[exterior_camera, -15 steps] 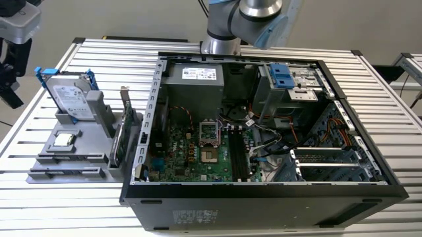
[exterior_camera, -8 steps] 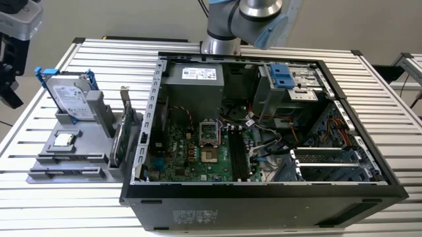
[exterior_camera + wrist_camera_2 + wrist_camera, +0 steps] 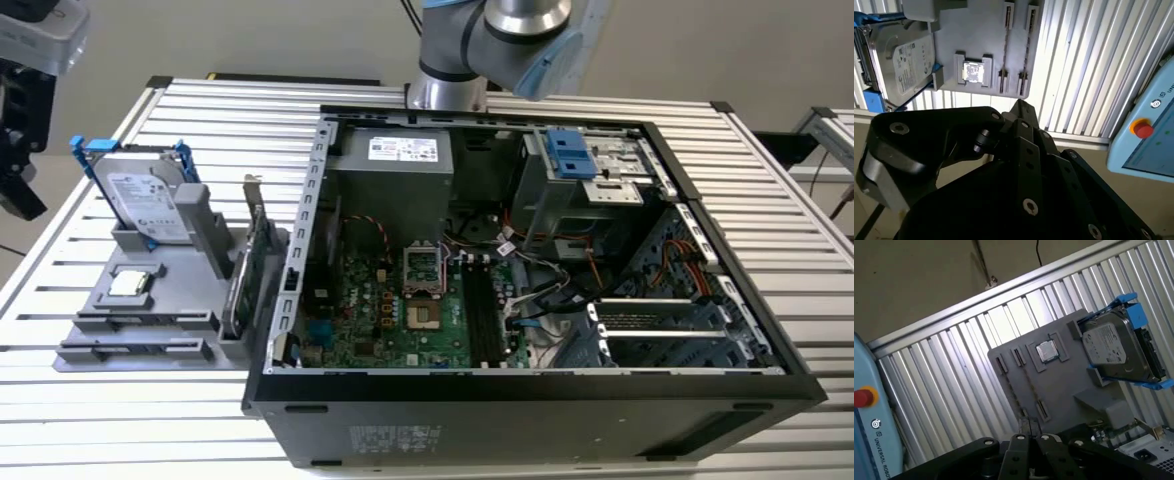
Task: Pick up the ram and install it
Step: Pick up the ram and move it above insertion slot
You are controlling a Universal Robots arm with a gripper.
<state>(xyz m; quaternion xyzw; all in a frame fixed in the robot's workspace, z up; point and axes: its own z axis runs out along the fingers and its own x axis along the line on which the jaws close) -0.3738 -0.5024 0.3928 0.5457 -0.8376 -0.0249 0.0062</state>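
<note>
Hanging over the slatted table (image 3: 954,370), the gripper (image 3: 1028,429) has its two black fingers pressed together in both wrist views and grips nothing. Near its tip lies one grey holder (image 3: 1059,385) with two long slots. The ram (image 3: 1014,390) seems to be the thin dotted strip standing edge-on in one slot, though this is hard to confirm. The holder also carries one square chip (image 3: 1046,351) and one hard drive (image 3: 1114,352). At the exterior view's left one green card (image 3: 244,285) stands in the holder's right end, with one open computer case (image 3: 534,390) just right of it.

Open computer case (image 3: 534,400), upright hard drive (image 3: 134,200)
</note>
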